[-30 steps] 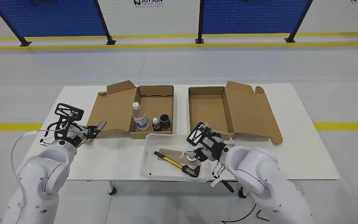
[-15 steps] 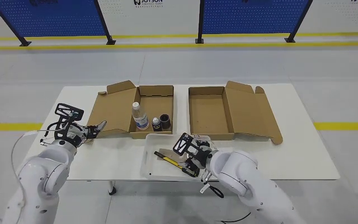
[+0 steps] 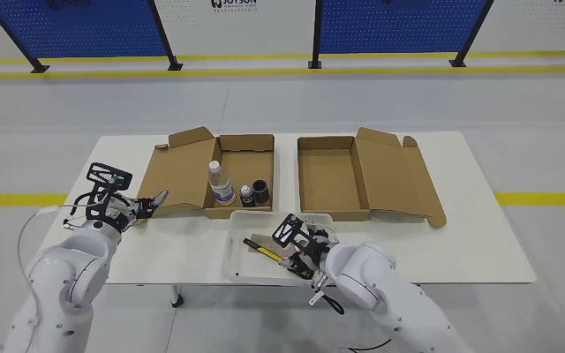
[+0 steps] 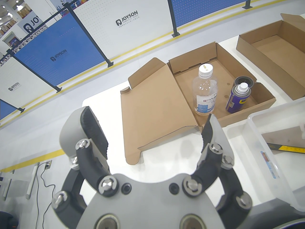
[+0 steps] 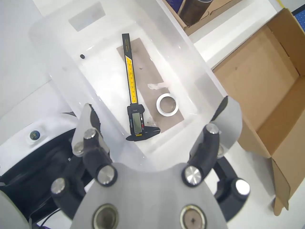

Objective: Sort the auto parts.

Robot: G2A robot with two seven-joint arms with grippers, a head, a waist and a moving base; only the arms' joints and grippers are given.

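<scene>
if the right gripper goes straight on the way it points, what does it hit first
Likely the metal ring in the clear bin, though the digital caliper lies close beside it; depth unclear.

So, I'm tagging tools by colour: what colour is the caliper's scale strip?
Yellow with black markings, on an otherwise black caliper; it shows clearest in the right wrist view.

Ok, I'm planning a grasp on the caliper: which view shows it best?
The right wrist view: the whole caliper lies flat in the clear bin, display facing up. The top view shows only part of its beam; the left wrist view catches just a strip of the yellow scale.
</scene>
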